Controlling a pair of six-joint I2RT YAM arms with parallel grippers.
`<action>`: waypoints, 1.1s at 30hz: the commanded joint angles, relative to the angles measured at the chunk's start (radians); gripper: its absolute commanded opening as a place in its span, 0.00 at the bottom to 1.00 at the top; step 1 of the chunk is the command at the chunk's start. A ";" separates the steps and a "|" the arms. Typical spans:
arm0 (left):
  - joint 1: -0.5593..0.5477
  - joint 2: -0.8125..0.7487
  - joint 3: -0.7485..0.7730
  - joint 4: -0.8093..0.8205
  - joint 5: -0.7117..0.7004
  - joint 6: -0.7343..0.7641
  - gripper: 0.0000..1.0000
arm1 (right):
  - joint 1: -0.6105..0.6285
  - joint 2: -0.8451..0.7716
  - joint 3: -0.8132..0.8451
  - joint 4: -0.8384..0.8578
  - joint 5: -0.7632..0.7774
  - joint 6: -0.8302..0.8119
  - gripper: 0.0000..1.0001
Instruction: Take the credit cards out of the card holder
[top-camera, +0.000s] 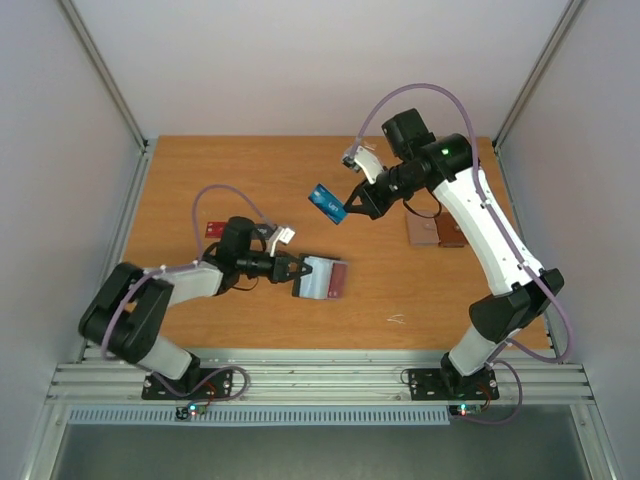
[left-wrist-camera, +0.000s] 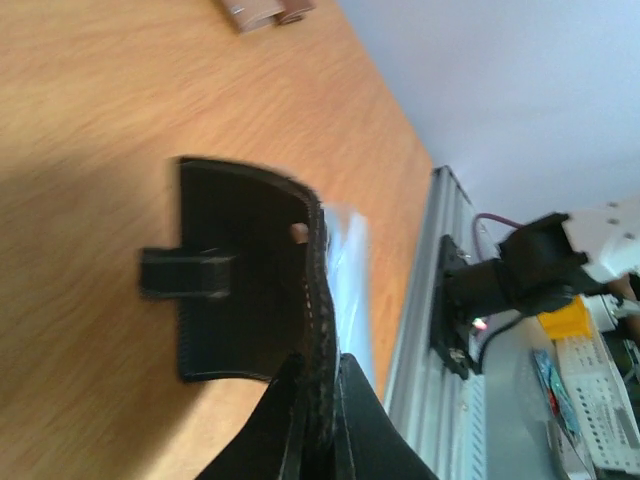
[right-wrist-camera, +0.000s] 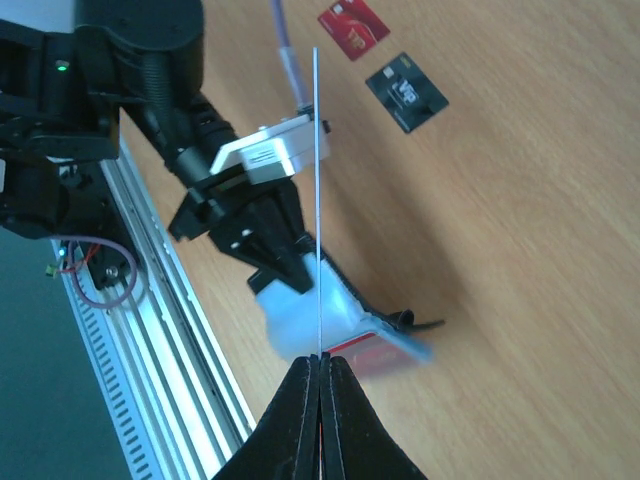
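The card holder is held open in the air over the table's middle, pale blue-grey inside with a dark red card showing at its right side. My left gripper is shut on the holder's left edge. In the left wrist view the holder's black outside and its small loop show, with that gripper clamped on the edge. My right gripper is shut on a bright blue credit card, held in the air above and beyond the holder. The right wrist view shows this card edge-on above the holder.
A red card and a black card lie on the wood to the left arm's far side; the red card also shows from above. A brown two-tone wallet-like piece lies at the right. Aluminium rails line the near edge.
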 joint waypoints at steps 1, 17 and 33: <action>-0.006 0.131 0.012 0.099 -0.104 -0.070 0.00 | -0.006 -0.019 -0.017 -0.045 0.038 -0.003 0.01; 0.096 0.053 0.009 -0.336 -0.492 0.140 0.00 | -0.007 0.032 0.023 -0.053 -0.027 -0.008 0.01; 0.124 -0.089 0.059 -0.564 -0.927 0.024 0.47 | 0.004 0.062 0.037 -0.090 -0.044 -0.015 0.01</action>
